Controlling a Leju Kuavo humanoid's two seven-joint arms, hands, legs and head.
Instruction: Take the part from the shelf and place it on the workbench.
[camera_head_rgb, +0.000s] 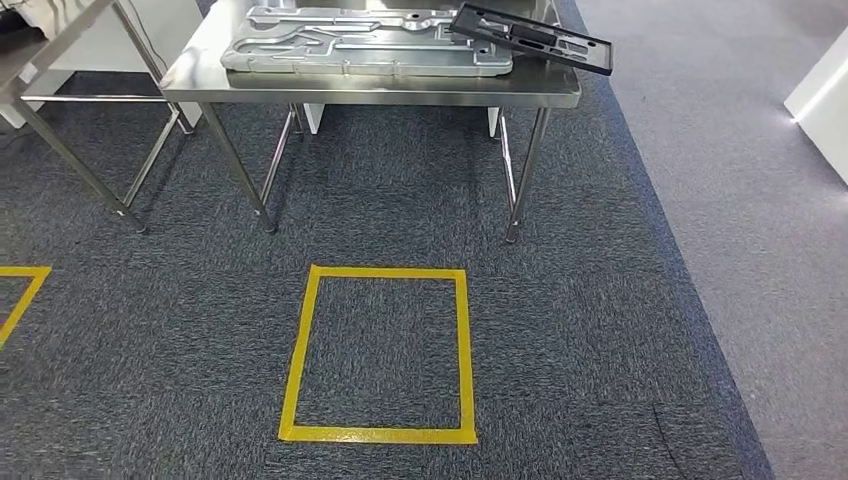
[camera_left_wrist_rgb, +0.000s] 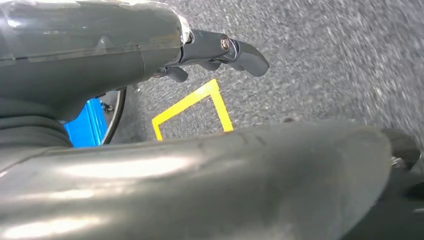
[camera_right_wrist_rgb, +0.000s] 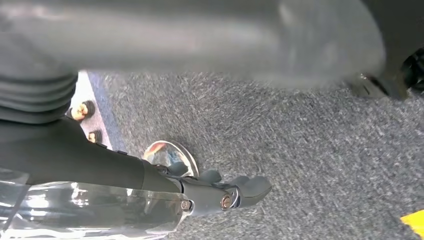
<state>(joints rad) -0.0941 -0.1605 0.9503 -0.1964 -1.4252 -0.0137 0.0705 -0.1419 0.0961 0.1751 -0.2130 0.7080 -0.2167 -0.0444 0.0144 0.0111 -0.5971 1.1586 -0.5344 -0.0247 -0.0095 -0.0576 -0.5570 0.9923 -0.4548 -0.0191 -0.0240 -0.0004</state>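
**Part lying on the steel workbench, both hands hanging empty over carpet**

Stands ahead in the head view: a steel workbench (camera_head_rgb: 380, 92) on thin legs, carrying a large silver machined plate (camera_head_rgb: 365, 42). Rests on that plate's far right end, tilted and overhanging the bench edge: the black frame-shaped part (camera_head_rgb: 530, 38). Sits to the left, a second metal table (camera_head_rgb: 60, 40), partly cut off. Spreads underneath, dark grey carpet (camera_head_rgb: 560, 290), meeting a lighter grey strip (camera_head_rgb: 740, 170) on the right. Marked in yellow tape on the carpet: a square (camera_head_rgb: 380, 352) before the bench, another corner (camera_head_rgb: 22, 290) at the left edge.

Hangs over the carpet, the left hand (camera_left_wrist_rgb: 220, 52), fingers loosely curled, holding nothing. Same for the right hand (camera_right_wrist_rgb: 225, 192), fingers loosely bent, nothing between them.
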